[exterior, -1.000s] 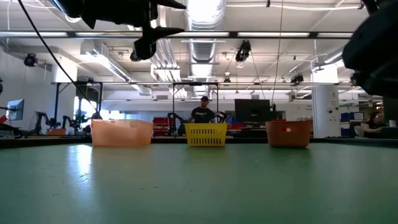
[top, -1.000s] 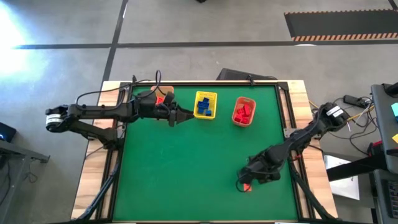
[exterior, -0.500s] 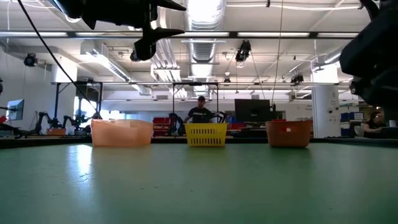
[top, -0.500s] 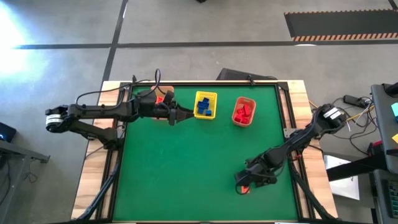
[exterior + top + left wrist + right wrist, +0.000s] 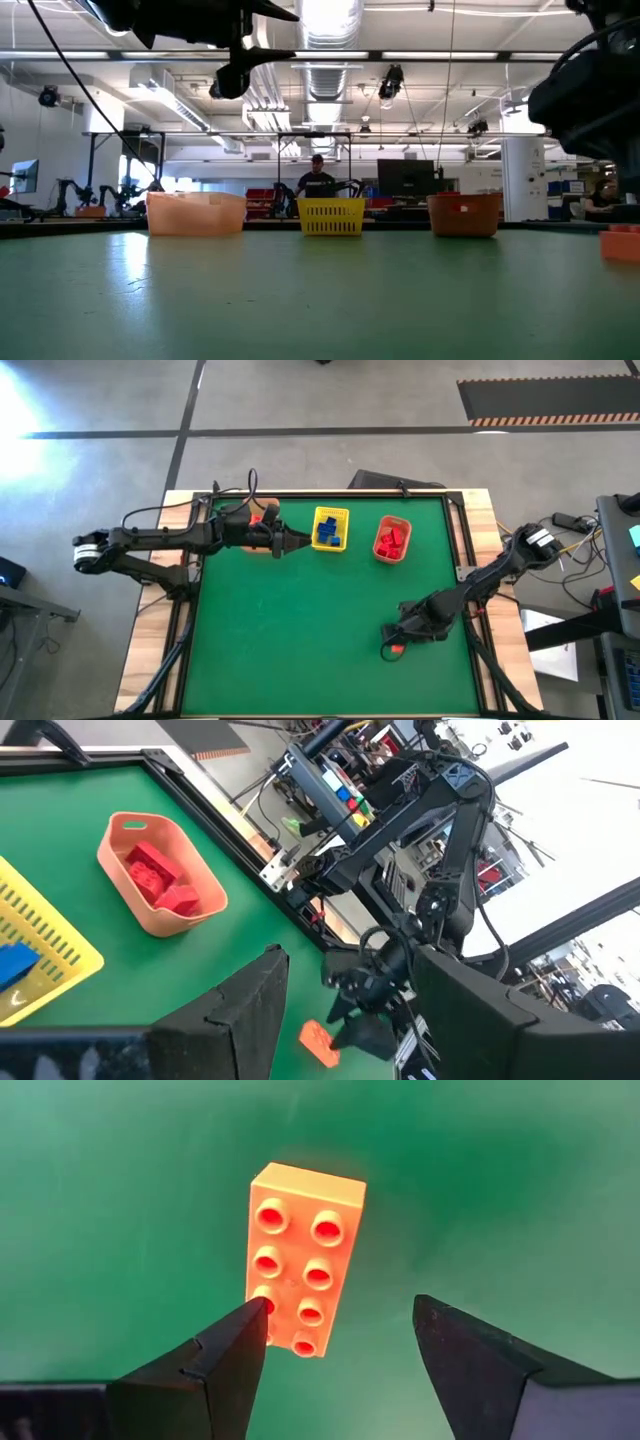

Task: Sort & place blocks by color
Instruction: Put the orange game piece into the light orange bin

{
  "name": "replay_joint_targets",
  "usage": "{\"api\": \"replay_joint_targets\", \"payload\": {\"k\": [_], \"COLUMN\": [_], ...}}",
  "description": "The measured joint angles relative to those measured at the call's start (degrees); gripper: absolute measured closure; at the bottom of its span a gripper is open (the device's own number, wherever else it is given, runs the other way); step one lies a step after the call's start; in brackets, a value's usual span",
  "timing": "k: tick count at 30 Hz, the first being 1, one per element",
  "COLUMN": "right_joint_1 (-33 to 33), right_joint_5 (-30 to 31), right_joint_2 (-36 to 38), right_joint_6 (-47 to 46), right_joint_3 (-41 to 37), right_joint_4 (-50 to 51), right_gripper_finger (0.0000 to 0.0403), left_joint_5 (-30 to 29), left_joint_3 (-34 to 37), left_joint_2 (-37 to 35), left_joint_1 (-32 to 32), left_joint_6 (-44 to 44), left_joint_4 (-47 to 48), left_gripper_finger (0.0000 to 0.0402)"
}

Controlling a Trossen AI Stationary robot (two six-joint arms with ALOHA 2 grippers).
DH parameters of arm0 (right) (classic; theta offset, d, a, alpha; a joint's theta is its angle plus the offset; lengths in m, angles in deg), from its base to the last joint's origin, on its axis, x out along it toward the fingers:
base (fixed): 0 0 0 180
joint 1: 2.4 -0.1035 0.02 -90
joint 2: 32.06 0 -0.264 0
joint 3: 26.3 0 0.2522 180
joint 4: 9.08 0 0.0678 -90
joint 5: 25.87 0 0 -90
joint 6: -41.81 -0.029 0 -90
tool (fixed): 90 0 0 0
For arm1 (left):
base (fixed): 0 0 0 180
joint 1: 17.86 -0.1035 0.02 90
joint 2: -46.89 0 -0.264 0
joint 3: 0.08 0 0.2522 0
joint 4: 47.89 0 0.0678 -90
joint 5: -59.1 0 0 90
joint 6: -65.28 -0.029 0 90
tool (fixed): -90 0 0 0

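Fingers [image 5: 215, 1365] of the right gripper [image 5: 340, 1365] spread apart, poised above an orange eight-stud plastic brick [image 5: 303, 1258], not closed on it; one fingertip just overlapping a corner of the brick in the right wrist view, contact not clear. Brick lying flat, studs up, on the green felt table top [image 5: 300, 620], near the right front part of the mat, seen from above as a small orange spot [image 5: 396, 650] just beside the dark right gripper [image 5: 398, 637]. Seen level from the table edge at the far right as an orange block [image 5: 620, 243] resting on the green surface, dark bulk of the right arm [image 5: 585, 90] hanging above it.

Left gripper [image 5: 300, 543] held in the air at the back of the table, between the pale orange plastic basket [image 5: 262, 518] and the yellow slatted plastic basket [image 5: 330, 528], fingers [image 5: 245, 1010] parted and empty. Blue studded bricks [image 5: 327, 534] inside the yellow basket; red studded bricks [image 5: 391, 540] inside the red-orange plastic basket [image 5: 392, 556], well apart from the lone orange brick. Same red bricks [image 5: 160, 882] visible inside their basket [image 5: 205, 905] from the left wrist, with the orange brick [image 5: 319, 1040] farther off under the right arm. Three baskets in a row along the far edge in the low view: pale orange [image 5: 195, 214], yellow [image 5: 331, 216], red-orange [image 5: 464, 214]. Person [image 5: 317, 182] standing in the room behind the yellow basket.
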Motion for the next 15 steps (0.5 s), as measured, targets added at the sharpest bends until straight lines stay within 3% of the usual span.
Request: {"api": "replay_joint_targets", "payload": {"k": [4, 8, 15], "right_joint_1": [1.43, 1.56, 1.58], "right_joint_5": [2.71, 2.94, 2.6], "right_joint_2": [2.98, 3.86, -0.88], "right_joint_6": [0.67, 0.49, -0.06], "right_joint_3": [0.75, 1.8, 3.35], "right_joint_4": [6.07, 5.02, 4.18], "right_gripper_finger": [0.0165, 0.0166, 0.0168], "left_joint_5": [0.0, -0.02, -0.01], "left_joint_3": [0.0, 0.0, 0.0], "left_joint_2": [0.0, -0.01, -0.01], "left_joint_1": [-0.76, -1.1, -1.08], "left_joint_6": [0.1, 0.21, 0.39], "left_joint_4": [-0.04, -0.06, -0.02], "left_gripper_finger": [0.0201, 0.0201, 0.0201]}}
